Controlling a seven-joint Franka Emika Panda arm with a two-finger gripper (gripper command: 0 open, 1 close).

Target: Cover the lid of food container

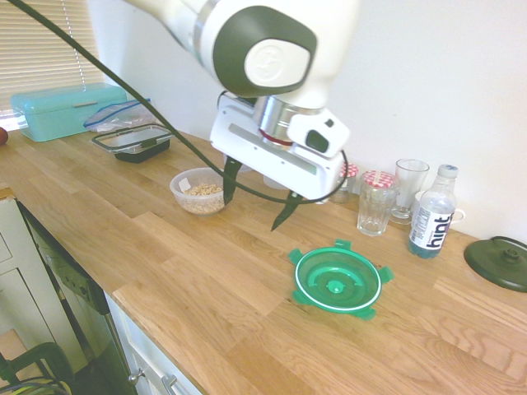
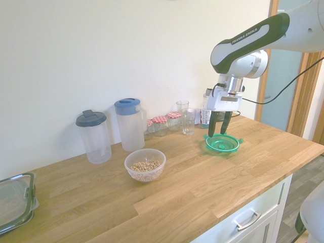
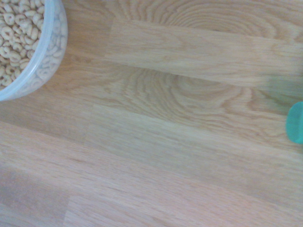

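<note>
Hanging above the wooden countertop [image 1: 214, 288], the gripper [image 1: 257, 199] points steeply downward with its two dark fingers [image 1: 230, 181] spread wide and nothing between them. In the first exterior view it sits between the food container [image 1: 200, 190] at its 9 o'clock and the lid [image 1: 338, 281] at its 4 o'clock, clear of both. In the second exterior view the gripper [image 2: 220, 124] appears directly above the lid [image 2: 222, 143], at its 12 o'clock, with the fingertips near the lid's far rim; contact cannot be confirmed from this angle.

The lid is round, green, with clip tabs around its edge and concentric ridges. It lies flat on the countertop, well apart from the food container. The food container [image 2: 145, 164] is a small clear bowl holding light brown cereal rings, uncovered, standing upright on the countertop.

In the wrist view, the food container [image 3: 29, 47] occupies one corner and a small green edge of the lid [image 3: 296, 123] shows at the opposite side, with bare wood grain between them.

Along the wall, at 12 o'clock from the lid in the first exterior view: jars with red checked lids [image 1: 378, 183], a drinking glass [image 1: 408, 190] and a water bottle [image 1: 432, 214]. A dark pot lid [image 1: 499, 262] lies at 3 o'clock. A rectangular container [image 1: 132, 140] and a turquoise box [image 1: 62, 109] stand at 10 o'clock from the bowl.
</note>
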